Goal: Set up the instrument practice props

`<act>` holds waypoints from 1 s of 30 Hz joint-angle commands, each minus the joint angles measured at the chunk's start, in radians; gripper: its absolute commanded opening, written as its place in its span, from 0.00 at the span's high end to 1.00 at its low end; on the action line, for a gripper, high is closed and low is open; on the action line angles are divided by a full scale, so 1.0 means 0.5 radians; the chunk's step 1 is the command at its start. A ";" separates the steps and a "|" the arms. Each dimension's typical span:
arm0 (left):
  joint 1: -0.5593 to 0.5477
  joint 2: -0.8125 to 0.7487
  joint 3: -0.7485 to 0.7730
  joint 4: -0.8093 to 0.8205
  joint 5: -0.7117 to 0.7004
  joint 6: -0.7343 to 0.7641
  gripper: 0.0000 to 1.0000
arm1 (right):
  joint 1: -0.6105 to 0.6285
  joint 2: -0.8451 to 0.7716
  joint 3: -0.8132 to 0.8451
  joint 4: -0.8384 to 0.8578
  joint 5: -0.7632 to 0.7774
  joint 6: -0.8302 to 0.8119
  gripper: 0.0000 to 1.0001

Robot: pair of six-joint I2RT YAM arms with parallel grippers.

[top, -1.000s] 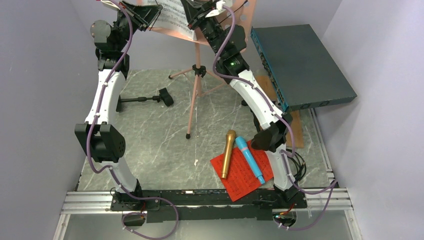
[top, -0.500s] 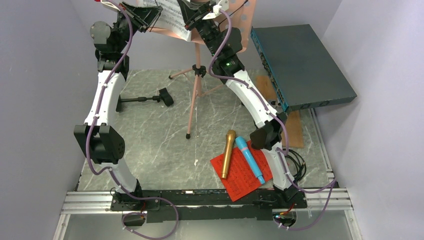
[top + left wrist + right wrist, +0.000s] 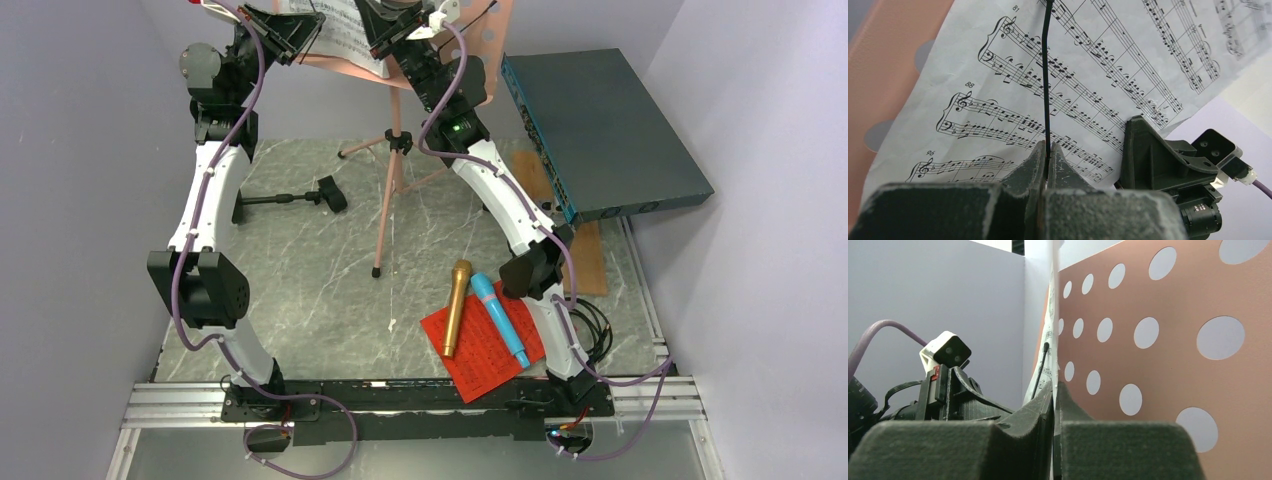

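From above: one pink music desk [image 3: 500, 45] at the far edge, top cut off; one white page [image 3: 345, 35] on it. Near the front, one red page [image 3: 480, 360] under one gold microphone [image 3: 457, 305] and one blue microphone [image 3: 500, 320]. One black pole [image 3: 285, 199] lying flat.

Left wrist: left gripper [image 3: 1047, 156] pinching thin black wire [image 3: 1046, 75] in front of the white page; bar numbers 81, 88, 96 legible.

Right wrist: right gripper [image 3: 1053, 387] pressed together on the white page's edge.

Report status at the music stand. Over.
Left gripper shut on thin black wire over the white page. Right gripper shut on that page's edge, beside the pink desk. Red page, gold microphone, blue microphone on the table. No obstruction seen.
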 commanded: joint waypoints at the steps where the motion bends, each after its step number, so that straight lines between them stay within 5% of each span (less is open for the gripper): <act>1: -0.010 -0.126 0.024 0.126 0.054 -0.022 0.98 | -0.008 0.006 0.097 0.094 -0.014 -0.023 0.91; 13: 0.007 -0.202 -0.079 0.040 0.009 0.004 0.62 | -0.007 -0.222 -0.049 -0.075 0.086 -0.070 0.38; 22: 0.039 -0.329 -0.256 0.032 -0.029 0.029 0.38 | -0.001 -0.473 -0.190 -0.320 0.249 -0.088 0.16; 30: 0.115 -0.433 -0.377 0.000 0.035 0.047 0.23 | 0.008 -0.737 -0.386 -0.678 0.493 0.013 0.12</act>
